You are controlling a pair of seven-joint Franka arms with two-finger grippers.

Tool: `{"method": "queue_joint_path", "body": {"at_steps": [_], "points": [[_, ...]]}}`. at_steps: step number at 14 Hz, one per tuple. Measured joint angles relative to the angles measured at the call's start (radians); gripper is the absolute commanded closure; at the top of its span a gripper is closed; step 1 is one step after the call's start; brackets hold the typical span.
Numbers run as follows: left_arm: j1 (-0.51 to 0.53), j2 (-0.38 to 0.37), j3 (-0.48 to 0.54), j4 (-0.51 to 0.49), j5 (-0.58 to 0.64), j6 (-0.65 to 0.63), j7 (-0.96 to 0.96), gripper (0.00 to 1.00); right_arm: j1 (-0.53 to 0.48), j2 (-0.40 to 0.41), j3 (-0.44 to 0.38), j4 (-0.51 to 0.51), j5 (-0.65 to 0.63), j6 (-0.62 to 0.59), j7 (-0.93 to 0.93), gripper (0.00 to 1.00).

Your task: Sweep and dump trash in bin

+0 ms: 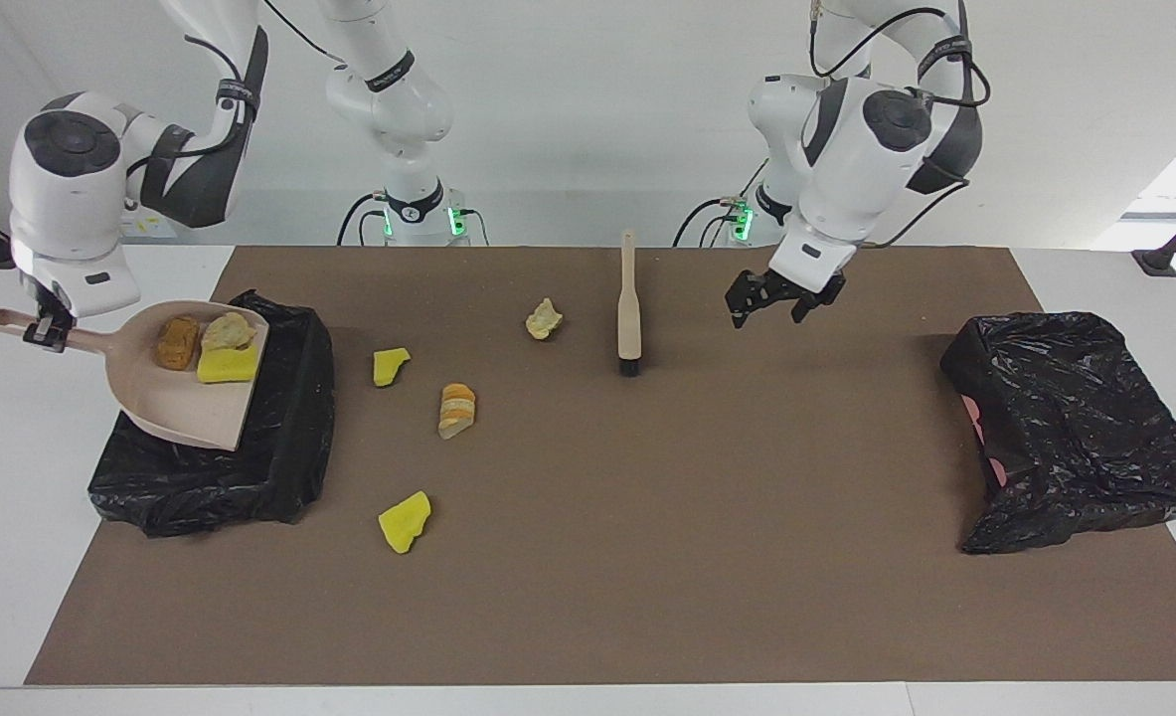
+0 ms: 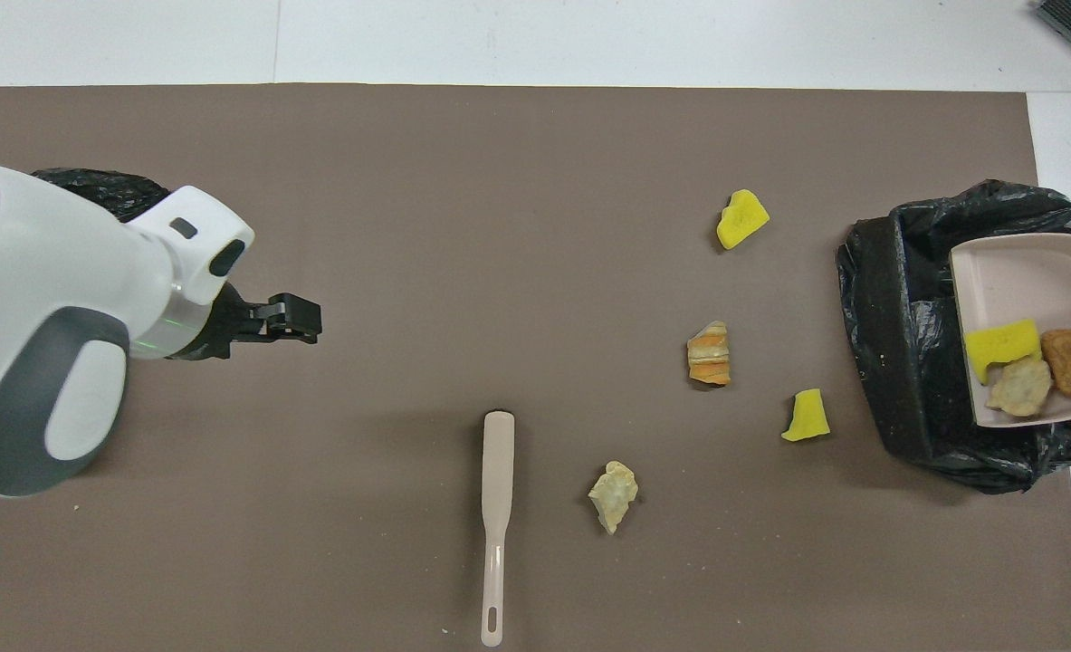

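Dump step: right pincer, clamped on the dustpan handle, holds three lumps over the bin; four lumps lie beside it; left pincer hangs apart, empty; next, tip the pan.

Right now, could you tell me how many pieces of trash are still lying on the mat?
4: a pale chunk beside the brush, a yellow wedge by the bin, an orange piece, and a yellow wedge farthest from the robots. None seems hidden.
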Motion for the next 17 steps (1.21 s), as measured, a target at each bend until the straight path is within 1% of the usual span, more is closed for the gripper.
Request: {"method": "queue_joint_path", "body": {"at_steps": [2, 5, 9, 11, 13, 17], "points": [[0.055, 0.004, 0.001, 0.037, 0.010, -0.034, 0.057, 0.00, 0.021, -0.032, 0.001, -0.042, -0.061, 0.000, 0.043, 1.00], [0.101, 0.006, 0.001, 0.130, 0.061, -0.140, 0.163, 0.00, 0.056, -0.049, 0.001, -0.058, -0.149, -0.006, 0.048, 1.00], [0.196, 0.006, 0.003, 0.200, 0.067, -0.231, 0.294, 0.00, 0.102, -0.060, 0.001, -0.058, -0.301, -0.083, 0.067, 1.00], [0.215, 0.005, 0.003, 0.218, 0.067, -0.247, 0.312, 0.00, 0.125, -0.066, 0.001, -0.051, -0.369, -0.130, 0.081, 1.00], [0.216, 0.004, 0.002, 0.222, 0.067, -0.250, 0.312, 0.00, 0.138, -0.075, 0.003, -0.025, -0.385, -0.150, 0.082, 1.00], [0.216, 0.000, 0.002, 0.229, 0.067, -0.249, 0.312, 0.00, 0.156, -0.075, 0.016, 0.041, -0.379, -0.150, 0.082, 1.00]]}}
